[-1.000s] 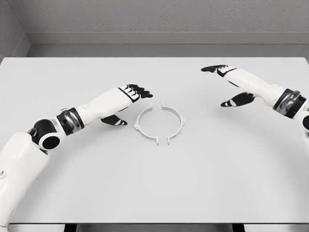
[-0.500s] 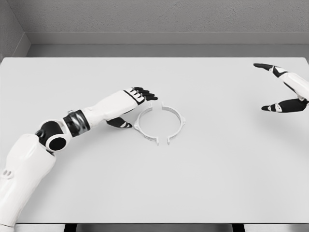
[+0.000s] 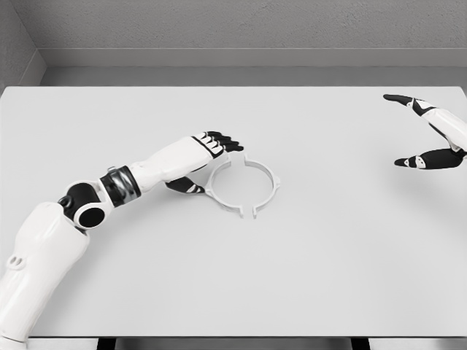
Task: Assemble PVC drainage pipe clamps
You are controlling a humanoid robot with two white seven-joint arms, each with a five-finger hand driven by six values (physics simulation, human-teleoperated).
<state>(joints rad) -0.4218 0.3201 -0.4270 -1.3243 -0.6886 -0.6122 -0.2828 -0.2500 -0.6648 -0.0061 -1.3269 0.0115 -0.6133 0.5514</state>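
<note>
Two white half-ring clamp pieces lie mid-table, facing each other as a ring. The left half (image 3: 217,193) and the right half (image 3: 267,182) do not meet at the top, and a small gap also stays at the bottom near the tabs. My left hand (image 3: 215,166) rests against the left half. Its black fingers (image 3: 222,141) stretch over the piece's upper end, the thumb (image 3: 191,188) lies at its outer side, and it grasps nothing. At the far right edge my right hand (image 3: 394,130) hovers open, far from the clamp.
The white table (image 3: 233,292) carries only the clamp pieces. A grey wall runs along its far edge.
My left hand slid right and nudged the left half toward the right half, narrowing the top gap. My right hand withdrew to the right edge and has since stayed still.
</note>
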